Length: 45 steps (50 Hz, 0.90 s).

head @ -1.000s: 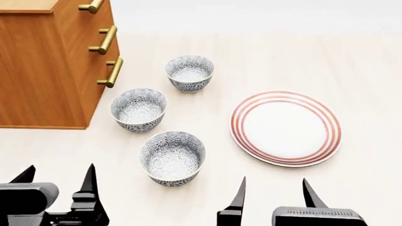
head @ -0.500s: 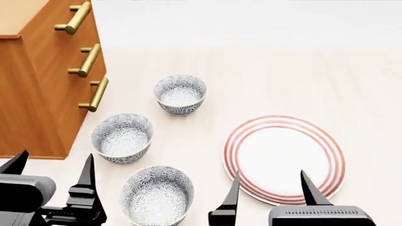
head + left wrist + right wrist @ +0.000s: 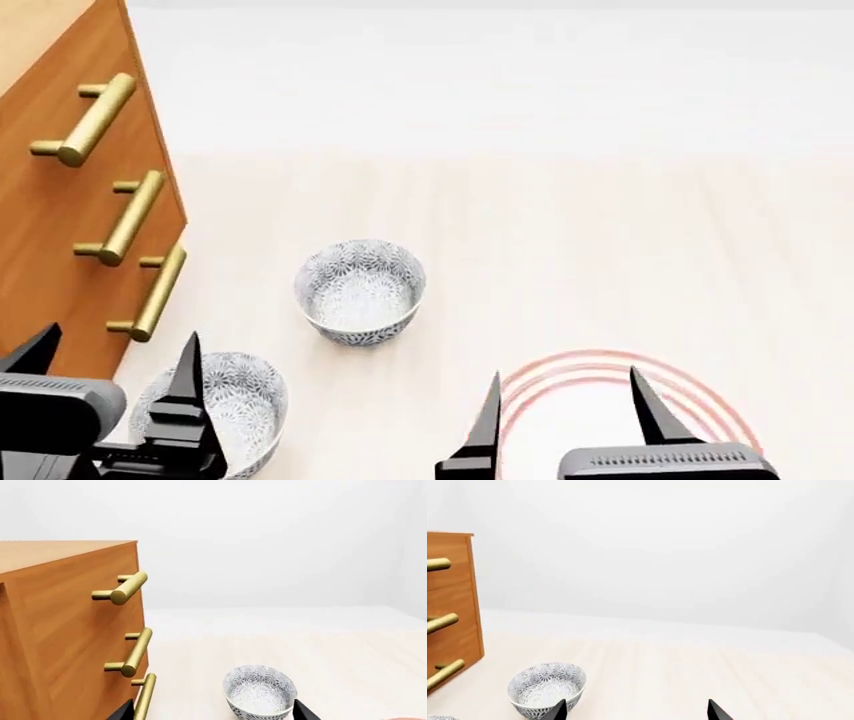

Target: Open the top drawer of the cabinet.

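Drawers: three are showing shut on the boxy orange-brown wooden cabinet (image 3: 54, 180); the top drawer (image 3: 60, 95) is wearing one brass bar handle (image 3: 87, 120)
Bowls: two patterned grey-white bowls, far (image 3: 360, 292) and near (image 3: 227, 410), are sitting on the pale table (image 3: 601, 250) beside it
Fingers: left gripper (image 3: 114, 370) and right gripper (image 3: 567, 410) are hanging apart, empty

Two blue-and-white patterned ceramic bowls stand apart on the pale wooden tabletop (image 3: 601, 230): the far bowl (image 3: 360, 292) upright mid-surface, the near bowl (image 3: 240, 405) partly hidden. A red-ringed white plate (image 3: 587, 385) lies to their right.

I see the cabinet (image 3: 67, 200) at the tabletop's (image 3: 601, 230) left edge. One bowl (image 3: 360, 292) sits right of it. A second bowl (image 3: 234, 410) lies nearer me, a plate (image 3: 587, 385) farther right.
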Motion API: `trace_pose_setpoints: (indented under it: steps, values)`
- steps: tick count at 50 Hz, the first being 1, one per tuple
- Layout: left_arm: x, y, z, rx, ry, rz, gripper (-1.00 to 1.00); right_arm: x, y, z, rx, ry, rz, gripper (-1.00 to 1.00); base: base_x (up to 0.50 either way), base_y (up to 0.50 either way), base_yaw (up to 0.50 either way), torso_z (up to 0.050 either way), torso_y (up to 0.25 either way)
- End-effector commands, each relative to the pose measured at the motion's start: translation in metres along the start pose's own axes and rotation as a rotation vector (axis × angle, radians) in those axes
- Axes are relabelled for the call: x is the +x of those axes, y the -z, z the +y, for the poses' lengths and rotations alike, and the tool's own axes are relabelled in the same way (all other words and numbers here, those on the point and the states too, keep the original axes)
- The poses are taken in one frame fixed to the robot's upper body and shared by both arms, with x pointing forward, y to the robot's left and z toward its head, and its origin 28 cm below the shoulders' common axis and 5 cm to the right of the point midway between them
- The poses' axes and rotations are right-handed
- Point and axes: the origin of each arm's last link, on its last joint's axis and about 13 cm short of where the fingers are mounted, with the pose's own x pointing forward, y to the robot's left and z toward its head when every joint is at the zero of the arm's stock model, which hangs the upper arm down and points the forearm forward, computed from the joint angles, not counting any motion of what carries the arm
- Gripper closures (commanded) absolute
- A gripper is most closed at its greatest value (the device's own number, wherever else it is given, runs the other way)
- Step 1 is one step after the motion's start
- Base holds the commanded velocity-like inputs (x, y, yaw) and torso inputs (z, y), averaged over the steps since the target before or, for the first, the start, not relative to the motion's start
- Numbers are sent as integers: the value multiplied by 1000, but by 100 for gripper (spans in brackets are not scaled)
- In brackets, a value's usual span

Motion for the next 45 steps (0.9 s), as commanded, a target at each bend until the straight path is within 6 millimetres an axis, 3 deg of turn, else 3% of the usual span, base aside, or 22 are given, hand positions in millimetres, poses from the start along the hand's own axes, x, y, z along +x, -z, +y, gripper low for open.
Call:
trace_pose_setpoints:
  steps: [1, 24, 28, 31, 33, 36, 38, 39, 44, 45]
  values:
    - [0, 3, 1, 10, -4, 7, -100, 0, 4, 1, -12, -3, 4, -100, 500, 0, 0, 0, 0]
    - [2, 4, 3, 33, -11, 13, -100, 2, 4, 0, 31, 5, -13, -100, 478, 2, 0, 0, 0]
    - [4, 6, 9, 348, -45, -113, -100, 3, 8, -1, 11, -4, 23, -100, 0, 0, 0, 0, 0]
    - [12, 3, 21, 711, -60, -212, -100, 3, 11, -2, 0, 3, 28, -100, 0, 0, 0, 0, 0]
    - [17, -4, 31, 923, -59, -246, -100, 3, 12, -3, -2, 1, 30, -100, 0, 0, 0, 0, 0]
    - [21, -16, 38, 1109, -79, -306, -100, 3, 13, -3, -1, -2, 32, -100, 0, 0, 0, 0, 0]
    - [21, -22, 40, 1117, -58, -288, -100, 4, 13, -3, 1, -3, 33, -100, 0, 0, 0, 0, 0]
    - [22, -35, 45, 1210, -80, -306, -100, 5, 15, -3, 0, -7, 35, -100, 0, 0, 0, 0, 0]
    - [20, -39, 46, 1233, -77, -307, -100, 5, 18, -3, -5, -7, 35, -100, 0, 0, 0, 0, 0]
    - [33, -40, 49, 1278, -110, -292, -100, 4, 23, -3, -21, -3, 42, -100, 0, 0, 0, 0, 0]
